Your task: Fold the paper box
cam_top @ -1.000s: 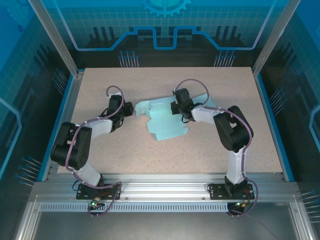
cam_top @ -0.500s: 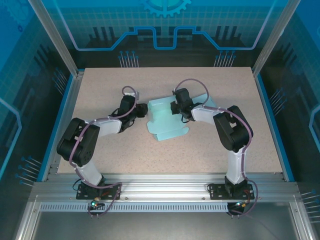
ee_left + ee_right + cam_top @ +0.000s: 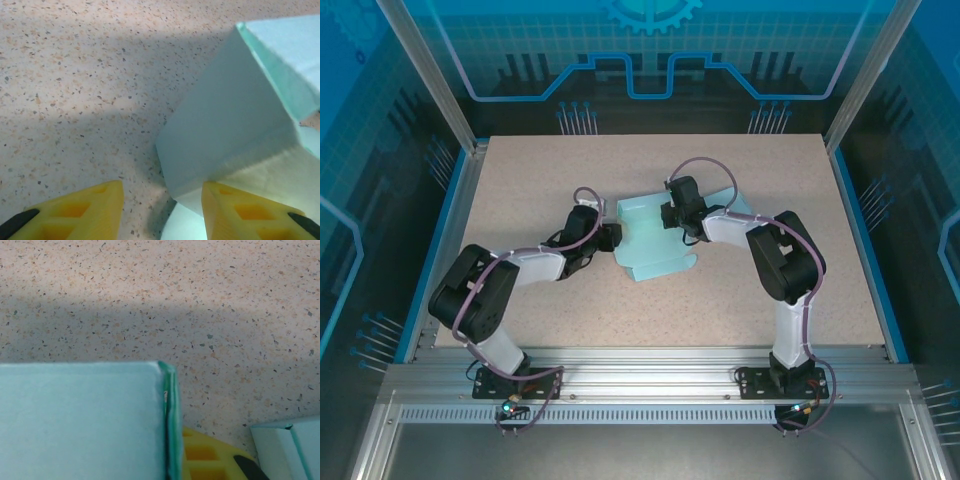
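While paper box (image 3: 655, 245) sits part-folded just above frame centre on table (image 3: 570, 300), right gripper (image 3: 668, 215) pinches it closed at upper edge; left gripper (image 3: 612, 238) at box's left corner, jaws apart, gripping nothing.

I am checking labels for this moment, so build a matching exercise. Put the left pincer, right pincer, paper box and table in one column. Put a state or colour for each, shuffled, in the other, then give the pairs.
Things:
1. left pincer
2. right pincer
3. paper box
4. table

States or colours:
A. speckled beige
B. shut on a panel of the box
C. pale mint green, partly folded
D. open, fingers apart at a corner of the box

Pairs: 1-D, 2-B, 3-C, 4-A
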Controlling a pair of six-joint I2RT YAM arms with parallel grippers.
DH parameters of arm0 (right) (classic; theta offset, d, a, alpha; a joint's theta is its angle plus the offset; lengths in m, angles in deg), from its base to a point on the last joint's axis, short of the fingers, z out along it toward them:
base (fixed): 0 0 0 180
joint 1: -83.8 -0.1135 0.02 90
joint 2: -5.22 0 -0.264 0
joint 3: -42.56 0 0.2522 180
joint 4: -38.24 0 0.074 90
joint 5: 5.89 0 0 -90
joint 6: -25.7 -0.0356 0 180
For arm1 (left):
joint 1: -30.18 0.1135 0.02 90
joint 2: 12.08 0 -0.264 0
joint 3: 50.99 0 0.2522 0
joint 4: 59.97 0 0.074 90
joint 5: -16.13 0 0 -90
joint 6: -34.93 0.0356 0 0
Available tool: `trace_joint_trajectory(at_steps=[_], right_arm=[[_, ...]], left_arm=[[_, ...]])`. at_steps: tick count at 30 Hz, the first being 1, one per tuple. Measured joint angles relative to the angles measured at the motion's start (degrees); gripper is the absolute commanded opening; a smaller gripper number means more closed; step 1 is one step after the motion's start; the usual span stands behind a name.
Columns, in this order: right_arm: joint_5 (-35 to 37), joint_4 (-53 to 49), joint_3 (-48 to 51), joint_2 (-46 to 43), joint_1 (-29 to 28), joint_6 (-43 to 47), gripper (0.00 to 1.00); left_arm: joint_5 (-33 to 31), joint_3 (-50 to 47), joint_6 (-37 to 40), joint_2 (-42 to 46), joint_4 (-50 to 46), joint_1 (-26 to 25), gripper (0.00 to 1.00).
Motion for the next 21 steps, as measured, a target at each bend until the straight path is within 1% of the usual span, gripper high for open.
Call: trace_joint_trajectory(at_steps=[4,9,13,17,21], right_arm=[[0.0,0.0,0.0,0.0,0.0,0.0,0.00],[0.0,0.0,0.0,0.0,0.0,0.0,0.00],[0.0,0.0,0.0,0.0,0.0,0.0,0.00],[0.0,0.0,0.0,0.0,0.0,0.0,0.00],[-0.3,0.1,0.0,0.0,0.0,0.0,0.00]], left_arm=[[0.0,-0.3,0.9,0.0,0.1,-0.3,0.46],[0.0,0.2,2.3,-1.7,2.9,-0.3,0.46],[0.0,2.7,4.0,-4.7,4.8,-0.4,0.47],[-0.3,6.0,5.2,-7.3,4.5,-0.7,0.47],[-3.3,8.3,5.2,-7.7,3.9,-1.4,0.45]])
